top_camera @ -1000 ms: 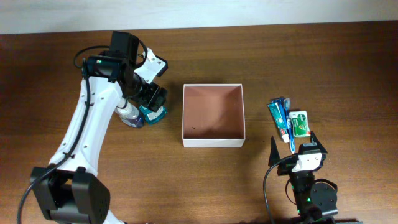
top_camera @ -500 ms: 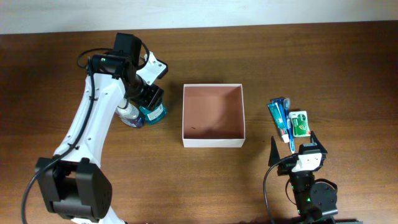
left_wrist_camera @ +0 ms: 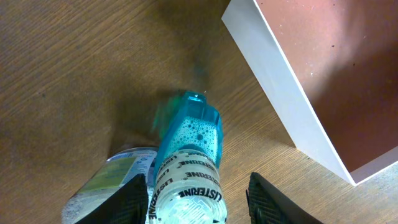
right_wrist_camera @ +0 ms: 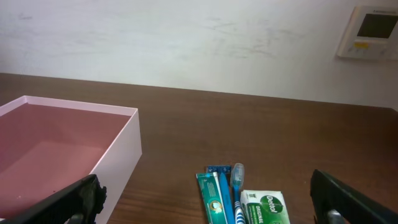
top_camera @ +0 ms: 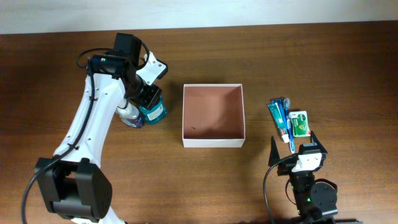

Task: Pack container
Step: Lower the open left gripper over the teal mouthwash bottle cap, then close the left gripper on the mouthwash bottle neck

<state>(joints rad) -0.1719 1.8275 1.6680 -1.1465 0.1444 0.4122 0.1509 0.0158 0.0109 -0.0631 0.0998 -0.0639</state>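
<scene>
The container [top_camera: 213, 142] is a square shallow box with white walls and a reddish-brown inside, at the table's middle. It also shows in the left wrist view [left_wrist_camera: 286, 93] and the right wrist view [right_wrist_camera: 118, 162]. A teal Listerine bottle [top_camera: 153, 112] stands upright to its left. My left gripper [left_wrist_camera: 199, 202] is open, with a finger on each side of the bottle's top [left_wrist_camera: 189, 168]. The left finger is close to the bottle and the right finger stands apart from it. My right gripper [right_wrist_camera: 211, 205] is open and empty near the front edge [top_camera: 293, 148].
A second bottle with a green label [top_camera: 129, 116] stands right beside the teal one, also in the left wrist view [left_wrist_camera: 115, 180]. A toothpaste tube [top_camera: 277, 118], a toothbrush [top_camera: 287, 124] and a green Dettol soap box [top_camera: 301, 123] lie right of the container.
My left arm dipped slightly over the teal bottle a second ago, then held still. The right arm has not moved.
</scene>
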